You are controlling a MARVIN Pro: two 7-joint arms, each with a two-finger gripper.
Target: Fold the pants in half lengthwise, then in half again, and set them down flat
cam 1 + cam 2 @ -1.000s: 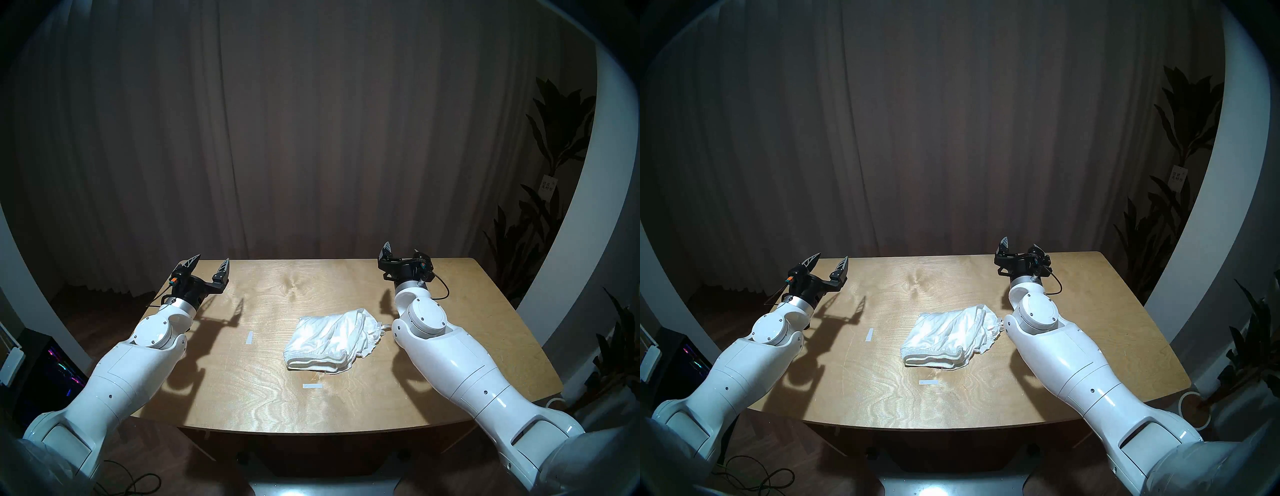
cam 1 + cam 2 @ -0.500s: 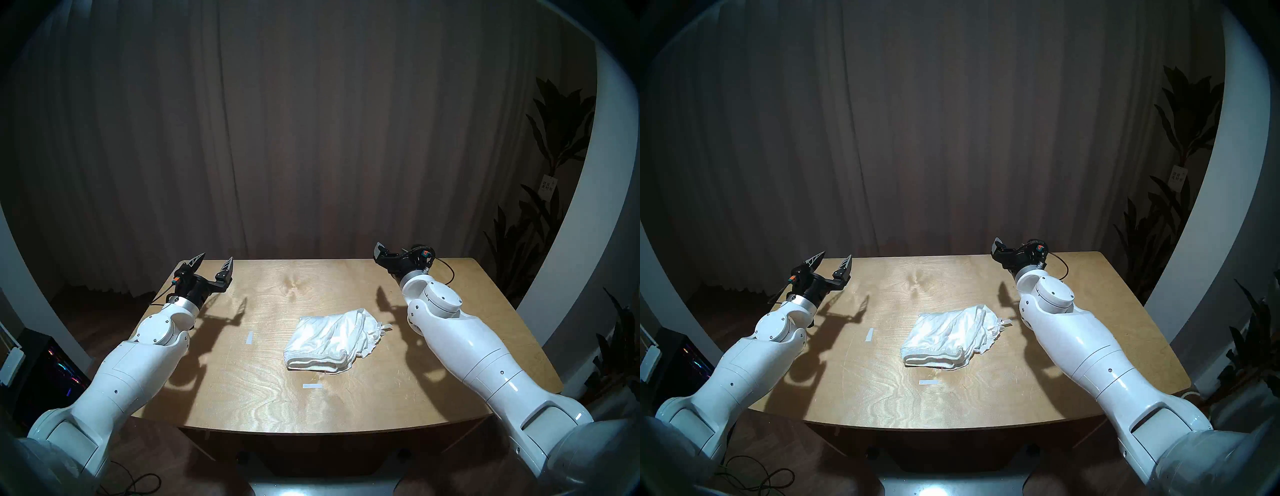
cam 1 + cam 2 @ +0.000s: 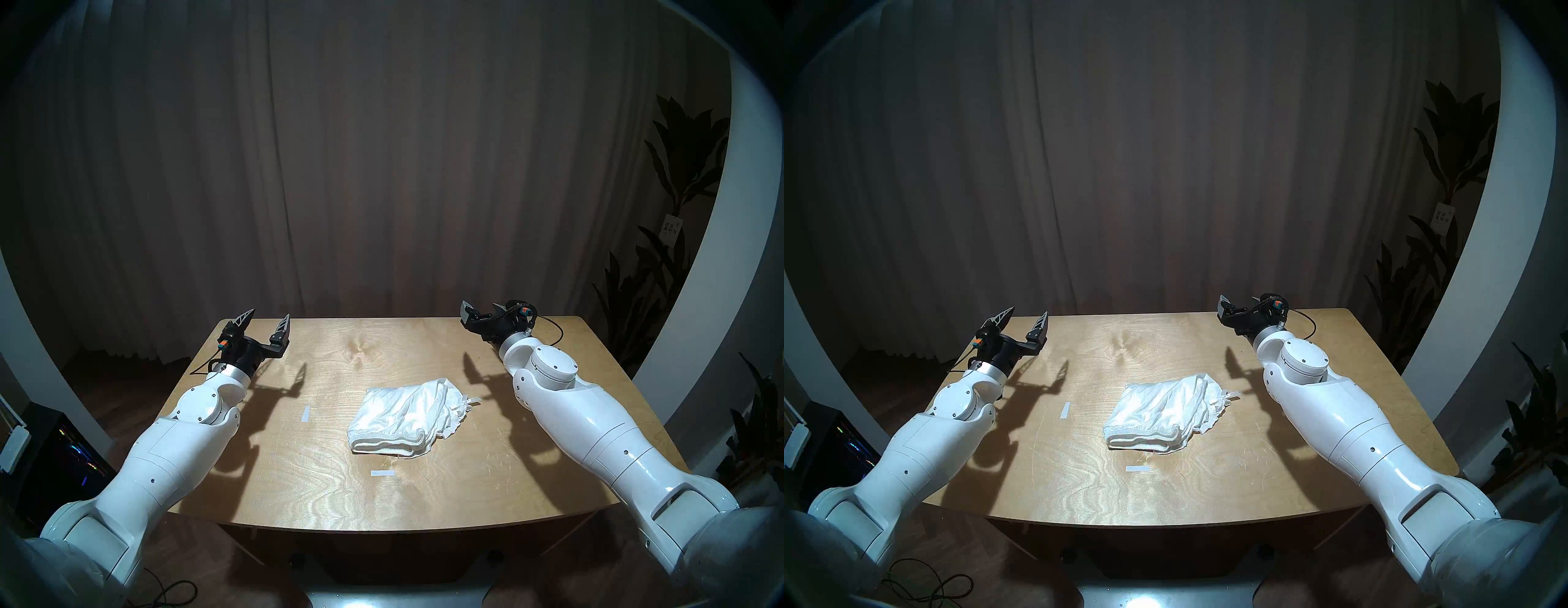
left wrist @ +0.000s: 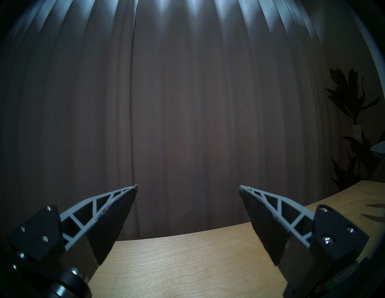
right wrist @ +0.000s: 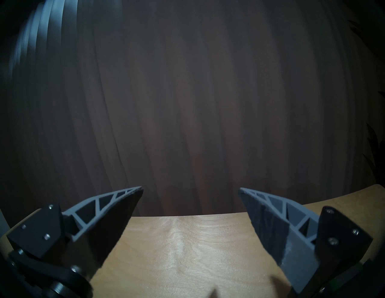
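**Both tools spread wide, pants folded on the worktop**

Left tool [image 3: 268,319] hangs above the far left corner of the worktop [image 3: 297,475] with its two fingers well apart and nothing between them; the left wrist view shows the dark pads [image 4: 116,212] facing each other across an empty gap, pointing at the curtain [image 3: 382,148] beyond the far edge. Right tool [image 5: 190,190] is held over the far right part of the worktop, its fingers likewise spread and gripping nothing (the right wrist view is a little blurred, but the gap is plain). Neither tool touches the fabric or the wood.

White pants [image 3: 407,418] lie folded into a compact bundle slightly right of the middle of the worktop, waistband toward the near edge, ruffled hems and a thin ribbon tie sticking out on the right side. Two small white tape strips sit on the wood: one [image 3: 305,414] to the left of the bundle, one [image 3: 382,473] just in front of it.

A small paper tag [image 3: 671,226] hangs on the plant [image 3: 679,178] at the right; it bears dark characters too small to read.
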